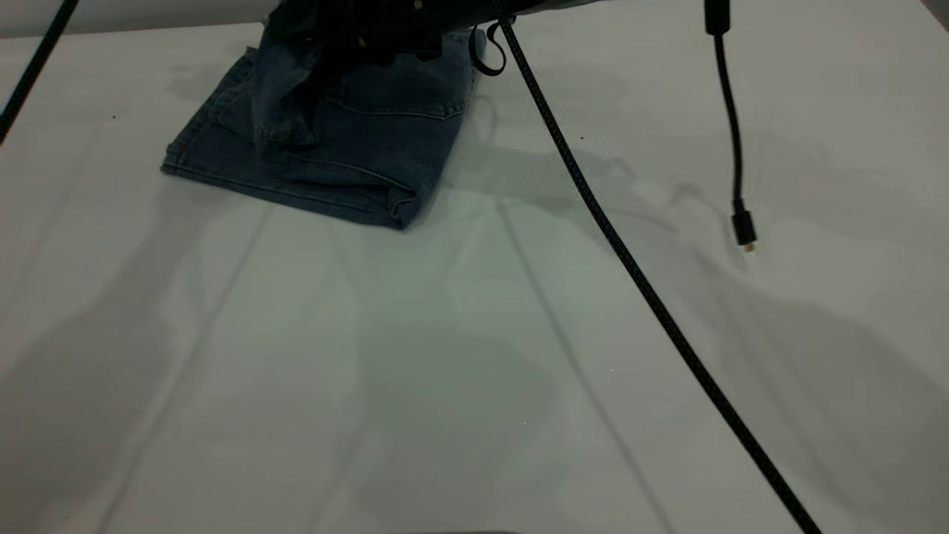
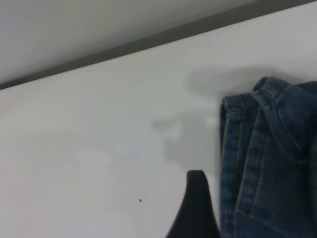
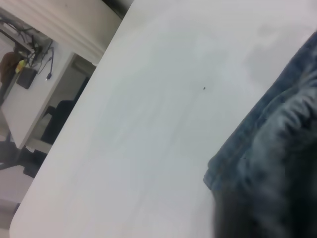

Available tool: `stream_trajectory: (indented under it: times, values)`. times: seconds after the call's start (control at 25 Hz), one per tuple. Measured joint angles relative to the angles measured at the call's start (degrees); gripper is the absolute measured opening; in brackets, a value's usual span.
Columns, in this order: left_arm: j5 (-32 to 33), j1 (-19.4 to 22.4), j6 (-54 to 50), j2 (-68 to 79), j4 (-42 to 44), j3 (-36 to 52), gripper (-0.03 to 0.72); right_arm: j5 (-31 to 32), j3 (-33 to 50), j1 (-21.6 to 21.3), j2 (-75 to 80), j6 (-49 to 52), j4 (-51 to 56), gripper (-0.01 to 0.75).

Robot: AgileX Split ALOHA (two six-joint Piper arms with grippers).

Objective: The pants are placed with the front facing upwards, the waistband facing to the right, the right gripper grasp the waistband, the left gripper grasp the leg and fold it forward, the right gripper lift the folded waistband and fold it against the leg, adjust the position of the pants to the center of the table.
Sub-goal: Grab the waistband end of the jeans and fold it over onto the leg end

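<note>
Exterior view shows the right gripper [image 1: 371, 33] pinching the waistband [image 1: 285, 96] above the folded pants [image 1: 348, 148] on the table [image 1: 474, 356].

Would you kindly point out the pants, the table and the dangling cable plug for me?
the pants [image 1: 385, 133]: exterior view, flat denim panel below the pocket seam.
the table [image 1: 474, 356]: exterior view, bare white surface near the middle.
cable plug [image 1: 744, 228]: exterior view, black connector at the cable's end.

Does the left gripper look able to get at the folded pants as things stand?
Probably yes: the left gripper sits just beside the pants with only bare table between, nothing blocking.
</note>
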Motion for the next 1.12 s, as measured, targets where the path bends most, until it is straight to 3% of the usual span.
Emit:
stream_trajectory:
  times: [0.16, 0.28, 0.48, 0.64, 0.88, 1.0, 1.12]
  values:
    - [0.0, 0.0, 0.0, 0.0, -0.2, 0.0, 0.548, 0.7, 0.0, -0.1, 0.0, 2.0, -1.1, 0.602]
    - [0.0, 0.0, 0.0, 0.0, -0.2, 0.0, 0.548, 1.0, 0.0, -0.4, 0.0, 4.2, -5.6, 0.674]
    - [0.0, 0.0, 0.0, 0.0, -2.5, 0.0, 0.548, 3.7, 0.0, -3.3, -0.2, 11.9, -15.1, 0.666]
    - [0.0, 0.0, 0.0, 0.0, -5.3, 0.0, 0.547, 11.9, -2.2, -5.9, -0.7, 14.1, -15.7, 0.608]
    - [0.0, 0.0, 0.0, 0.0, -6.5, 0.0, 0.547, 24.4, -9.2, -1.5, -1.1, 14.6, -10.3, 0.573]
    - [0.0, 0.0, 0.4, 0.0, -9.6, 0.0, 0.547, 25.2, -11.7, -1.1, -1.2, 17.5, -14.7, 0.573]
    - [0.0, -0.1, 2.0, 0.0, -13.6, 0.0, 0.547, 24.4, -12.2, -4.5, -1.2, 23.3, -21.6, 0.573]
